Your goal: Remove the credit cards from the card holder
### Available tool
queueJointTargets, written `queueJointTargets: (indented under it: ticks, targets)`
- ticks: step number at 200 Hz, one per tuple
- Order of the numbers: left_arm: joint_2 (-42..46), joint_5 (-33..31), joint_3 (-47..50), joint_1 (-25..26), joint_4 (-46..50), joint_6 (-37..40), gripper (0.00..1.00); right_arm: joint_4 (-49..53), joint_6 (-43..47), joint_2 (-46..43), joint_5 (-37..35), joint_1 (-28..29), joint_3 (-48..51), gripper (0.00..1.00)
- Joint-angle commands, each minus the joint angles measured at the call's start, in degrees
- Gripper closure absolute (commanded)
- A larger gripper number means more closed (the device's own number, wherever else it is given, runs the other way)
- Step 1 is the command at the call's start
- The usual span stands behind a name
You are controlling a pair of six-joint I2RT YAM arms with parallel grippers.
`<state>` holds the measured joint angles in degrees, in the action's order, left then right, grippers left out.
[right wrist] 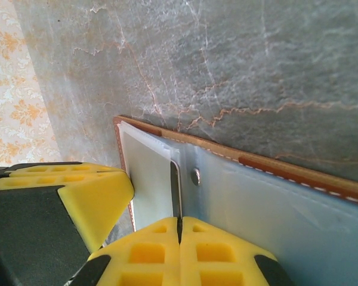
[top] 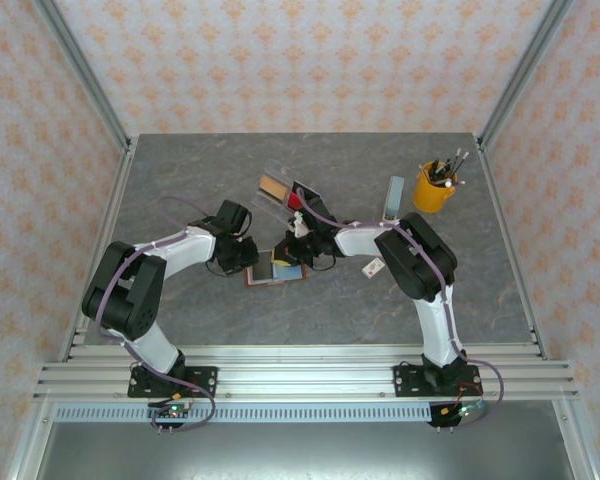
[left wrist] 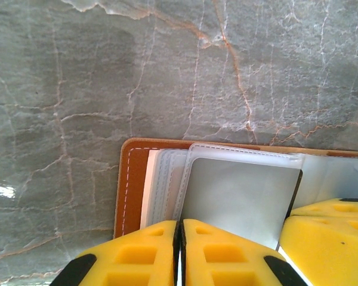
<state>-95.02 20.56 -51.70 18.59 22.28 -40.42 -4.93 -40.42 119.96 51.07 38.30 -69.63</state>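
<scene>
Edge of card holder (left wrist: 134, 179) pinched in left hand (left wrist: 179, 229); right hand (right wrist: 179, 229) closed; table (left wrist: 167, 71) open around.

Bright diffuse light, soft shadows, faint glare on table (left wrist: 0, 190), close claws slightly soft

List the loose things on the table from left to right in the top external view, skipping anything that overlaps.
card holder → white tag → light blue upright piece → yellow cup of pens
</scene>
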Motion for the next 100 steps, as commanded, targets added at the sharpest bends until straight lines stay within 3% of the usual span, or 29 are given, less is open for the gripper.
queueJointTargets:
  ticks: [1, 57, 93, 100]
  targets:
    - [-1.96, -0.94, 0.46, -0.23, 2.14, 1.4, 0.86, -1.62, 1.06, -3.03, -0.26, -0.05, 1.3, 1.0]
    - [-1.35, -1.23, 0.65, -0.66, 2.59, 1.58, 0.85, 4.41, 6.35, -6.19, -5.4, -1.21, 3.02, 1.0]
    - [-1.24, -0.55, 0.37, -0.65, 2.26, 1.49, 0.84, 4.81, 5.82, -4.58, -4.4, -1.05, 2.08, 1.0]
    - [-1.35, -0.44, 0.43, -0.67, 2.24, 1.49, 0.84, 5.06, 5.78, -4.25, -3.77, -0.87, 1.59, 0.96]
